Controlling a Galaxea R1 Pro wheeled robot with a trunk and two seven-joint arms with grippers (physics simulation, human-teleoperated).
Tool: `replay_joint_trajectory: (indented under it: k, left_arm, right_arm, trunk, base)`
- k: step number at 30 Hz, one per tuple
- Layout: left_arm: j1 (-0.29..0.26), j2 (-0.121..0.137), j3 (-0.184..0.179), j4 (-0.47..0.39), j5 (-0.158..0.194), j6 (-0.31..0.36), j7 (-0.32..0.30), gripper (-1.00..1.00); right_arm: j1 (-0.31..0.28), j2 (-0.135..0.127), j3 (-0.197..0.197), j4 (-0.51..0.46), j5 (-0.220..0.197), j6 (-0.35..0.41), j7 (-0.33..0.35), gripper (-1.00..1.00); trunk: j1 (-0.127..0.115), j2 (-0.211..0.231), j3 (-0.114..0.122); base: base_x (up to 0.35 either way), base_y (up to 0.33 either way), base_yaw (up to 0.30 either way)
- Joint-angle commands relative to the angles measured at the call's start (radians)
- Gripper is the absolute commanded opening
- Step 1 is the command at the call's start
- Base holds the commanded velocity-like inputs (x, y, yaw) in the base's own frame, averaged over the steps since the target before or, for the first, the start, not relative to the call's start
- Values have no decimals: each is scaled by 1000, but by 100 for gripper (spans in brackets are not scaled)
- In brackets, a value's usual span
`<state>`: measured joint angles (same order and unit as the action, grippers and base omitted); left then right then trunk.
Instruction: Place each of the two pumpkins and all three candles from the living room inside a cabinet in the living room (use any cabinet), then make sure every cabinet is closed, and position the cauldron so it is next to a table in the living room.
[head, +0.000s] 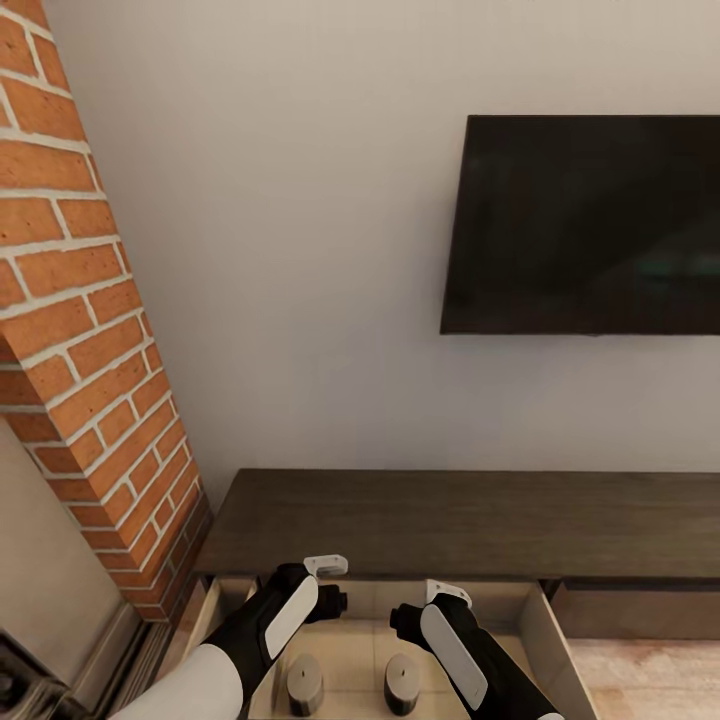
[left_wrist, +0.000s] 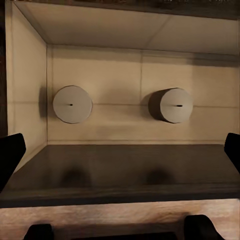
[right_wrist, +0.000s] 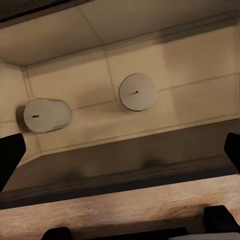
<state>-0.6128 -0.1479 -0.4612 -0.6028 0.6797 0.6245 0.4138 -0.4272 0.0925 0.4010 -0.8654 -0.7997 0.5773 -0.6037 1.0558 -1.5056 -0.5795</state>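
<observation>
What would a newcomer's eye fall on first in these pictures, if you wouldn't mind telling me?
Probably the large dark television on the pale wall, with the red brick column slanting down the picture's left. Below them, the long dark cabinet has a drawer pulled open, and two stubby candles stand upright and apart on its pale floor. The left gripper and right gripper hang over the drawer, holding nothing.

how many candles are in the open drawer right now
2. Both stand upright on the pale floor of the open cabinet drawer: one candle below the left pincer, the other candle beside the right arm. The arms may hide more.
</observation>
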Motion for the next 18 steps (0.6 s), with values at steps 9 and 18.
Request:
replay_joint_trajectory:
  k: [9,18]
  left_arm:
    - [-1,1,-5,0,11,1,10,100]
    - [-1,8,-7,3,9,1,10,100]
  right_arm:
    - [-1,0,2,-1,-9,1,-9,100]
    - [-1,0,2,-1,-9,1,-9,100]
  trunk:
    - [-35,63,27]
    - [-69,126,55]
  base:
    - [0,0,0]
    - [0,0,0]
